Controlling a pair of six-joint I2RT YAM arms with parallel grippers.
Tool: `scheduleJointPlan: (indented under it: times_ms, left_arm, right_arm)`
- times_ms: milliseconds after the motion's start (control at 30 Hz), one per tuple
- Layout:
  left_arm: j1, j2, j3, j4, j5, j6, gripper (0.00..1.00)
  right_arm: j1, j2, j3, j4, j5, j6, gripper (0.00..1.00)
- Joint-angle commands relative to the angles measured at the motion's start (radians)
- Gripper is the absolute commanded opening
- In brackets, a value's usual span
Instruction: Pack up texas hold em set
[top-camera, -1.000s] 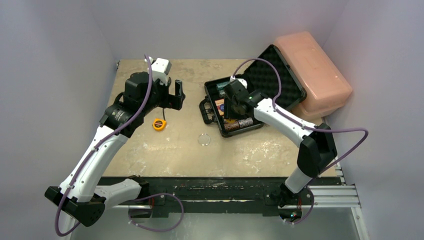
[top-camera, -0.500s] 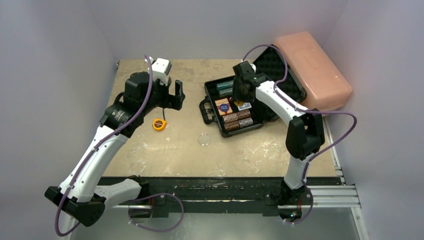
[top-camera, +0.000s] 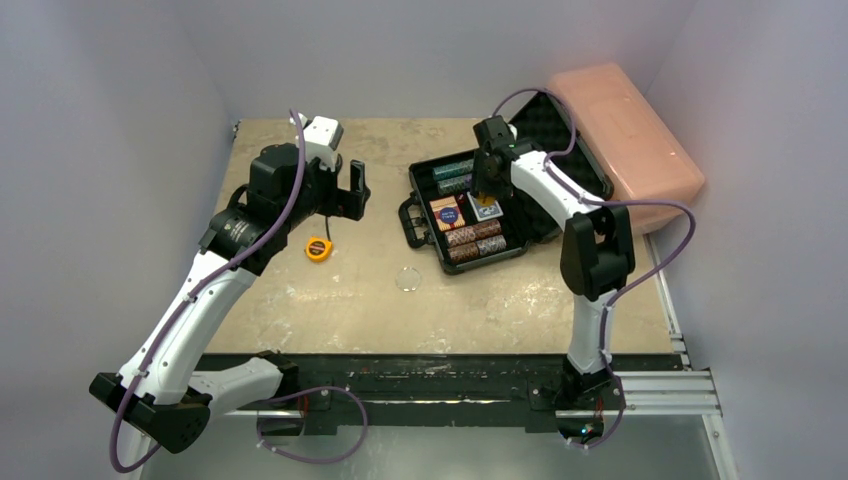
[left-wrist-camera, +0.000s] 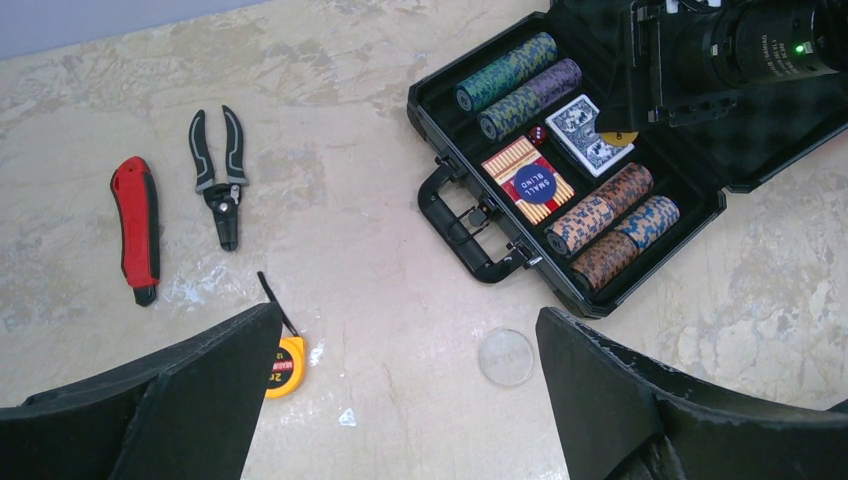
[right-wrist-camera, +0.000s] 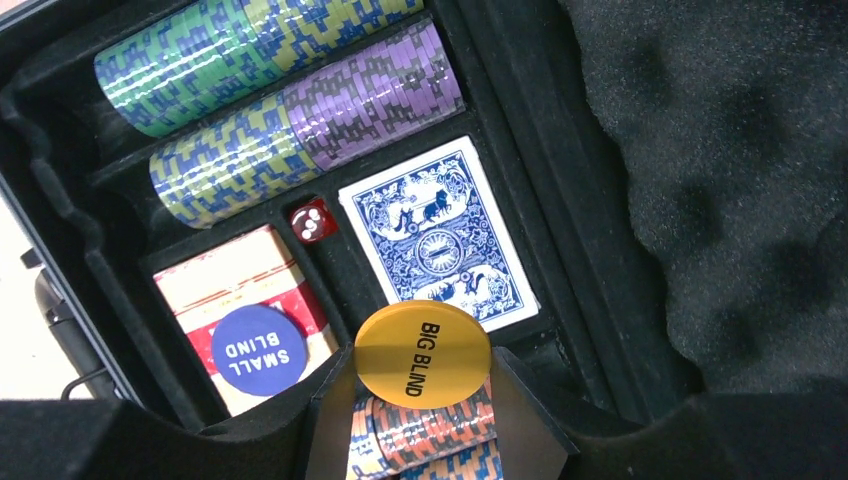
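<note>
over the open briefcase (left-wrist-camera: 425, 110) at the far right of the table, the right gripper (right-wrist-camera: 425, 392) has its jaws about half apart, pinched on the two edges of a yellow button (right-wrist-camera: 422, 350) marked big blind. the button faces the wrist camera and sits above the near end of the blue card deck (right-wrist-camera: 440, 240); whether it touches the deck cannot be told. the deck lies flat in its slot, with the red die (right-wrist-camera: 312, 220) in the small pocket beside it. the red card deck (right-wrist-camera: 240, 280) fills the next slot, and a blue small blind button (right-wrist-camera: 257, 350) rests on top of it. green and purple chip stacks (right-wrist-camera: 300, 90) lie in two rows at one end of the tray, and orange and blue chip rows (left-wrist-camera: 605, 225) lie at the other.

the left gripper (left-wrist-camera: 408, 320) hangs above the bare table with its jaws spread fully wide, holding nothing and touching nothing. below it, a clear round disc (left-wrist-camera: 505, 357) lies on the tabletop near the case's handle.
</note>
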Motion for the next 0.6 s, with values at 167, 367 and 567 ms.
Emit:
scheduleJointPlan:
  times_ms: [167, 367, 567]
  left_arm:
    - [0.003, -0.008, 0.031, 0.021, -0.006, 0.011, 1.0]
    - [0.003, -0.007, 0.031, 0.021, -0.004, 0.01, 1.0]
    - [0.003, -0.008, 0.032, 0.02, -0.002, 0.012, 1.0]
  right_arm:
    - [-0.023, 0.042, 0.066, 0.021, -0.025, -0.019, 0.44]
    - [-0.03, 0.073, 0.103, 0.015, -0.028, -0.022, 0.44]
    - [-0.036, 0.099, 0.127, 0.01, -0.029, -0.024, 0.44]
